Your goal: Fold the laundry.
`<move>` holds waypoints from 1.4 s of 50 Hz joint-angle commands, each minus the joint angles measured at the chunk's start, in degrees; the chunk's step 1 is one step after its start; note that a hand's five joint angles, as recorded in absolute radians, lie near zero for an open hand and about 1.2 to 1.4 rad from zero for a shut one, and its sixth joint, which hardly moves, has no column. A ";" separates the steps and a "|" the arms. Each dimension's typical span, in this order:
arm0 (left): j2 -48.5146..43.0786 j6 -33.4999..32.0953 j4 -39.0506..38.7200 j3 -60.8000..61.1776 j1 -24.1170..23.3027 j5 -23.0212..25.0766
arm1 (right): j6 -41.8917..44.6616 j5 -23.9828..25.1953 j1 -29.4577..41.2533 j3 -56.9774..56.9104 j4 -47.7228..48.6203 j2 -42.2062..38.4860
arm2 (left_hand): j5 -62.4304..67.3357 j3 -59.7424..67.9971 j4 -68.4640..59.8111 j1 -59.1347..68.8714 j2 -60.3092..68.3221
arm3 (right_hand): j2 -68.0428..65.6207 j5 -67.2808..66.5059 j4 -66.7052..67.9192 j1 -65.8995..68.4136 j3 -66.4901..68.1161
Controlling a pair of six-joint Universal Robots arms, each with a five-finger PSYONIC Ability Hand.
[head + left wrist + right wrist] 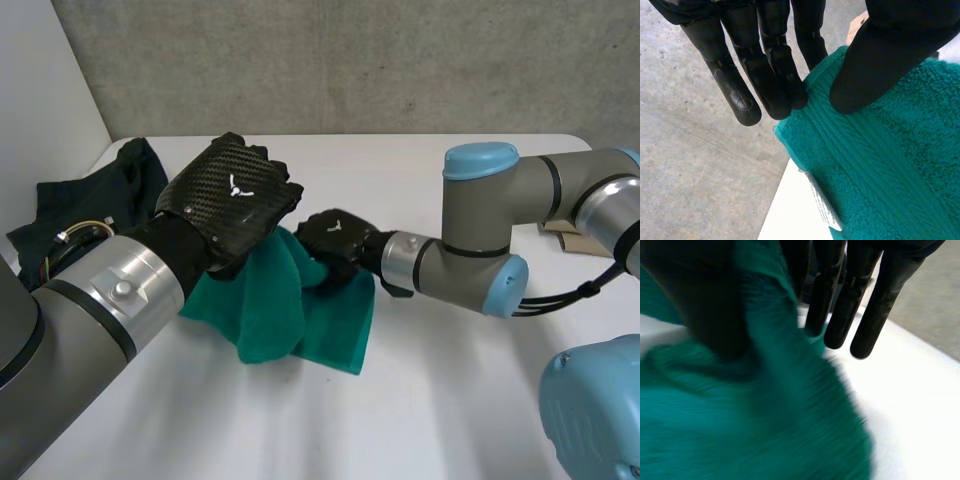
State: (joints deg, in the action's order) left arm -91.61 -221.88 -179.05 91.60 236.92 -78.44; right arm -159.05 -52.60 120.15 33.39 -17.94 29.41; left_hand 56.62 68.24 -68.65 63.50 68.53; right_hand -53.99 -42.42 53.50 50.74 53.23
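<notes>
The green towel [330, 320] hangs from the hands above the middle of the tabletop [450, 390]. The left hand [235, 200] pinches its edge between thumb and fingers [775, 75]. The right hand [335, 240] pinches it too. Hold tight, pull the edge flat, then lay it over neatly.

— Which parts of the green towel [322, 322] are masked?
— Its top lies behind the left hand [235, 200], whose fingertips are concealed by the hand's own back. The right hand [335, 240] covers part of its right side.
— The label [822, 202]?
— Print too small to read.
— Elsewhere?
— Dark clothing [110, 195], far left, is partly behind the left arm [90, 310]. A brown item [560, 236], far right, is mostly behind the right arm [480, 230] and cannot be identified. Close to the right hand, the towel's weave is blurred.
</notes>
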 commanded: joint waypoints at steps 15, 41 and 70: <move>-11.13 9.98 -10.62 -2.92 6.63 -3.65 | 20.61 -25.44 -6.86 23.71 1.50 26.48 | 13.38 11.76 -11.35 16.50 11.47 | -26.01 -27.58 26.50 29.26 26.77; -32.58 5.85 -24.37 -34.09 6.27 -9.98 | 22.31 -30.45 -7.39 24.89 27.14 30.19 | 13.38 11.76 -11.35 16.50 11.47 | -26.01 -27.58 26.50 29.26 26.77; -26.61 9.36 -36.64 3.13 6.63 -10.59 | 28.00 -23.95 -11.25 53.60 37.28 28.78 | 13.38 11.76 -11.35 16.50 11.47 | -26.01 -27.58 26.50 29.26 26.77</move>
State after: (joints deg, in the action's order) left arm -118.77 -212.76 -218.44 85.92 243.91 -89.00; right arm -136.61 -78.58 111.54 76.32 20.57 58.86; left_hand 56.92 68.44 -68.90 64.89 68.69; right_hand -67.50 -56.74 68.08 56.30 67.71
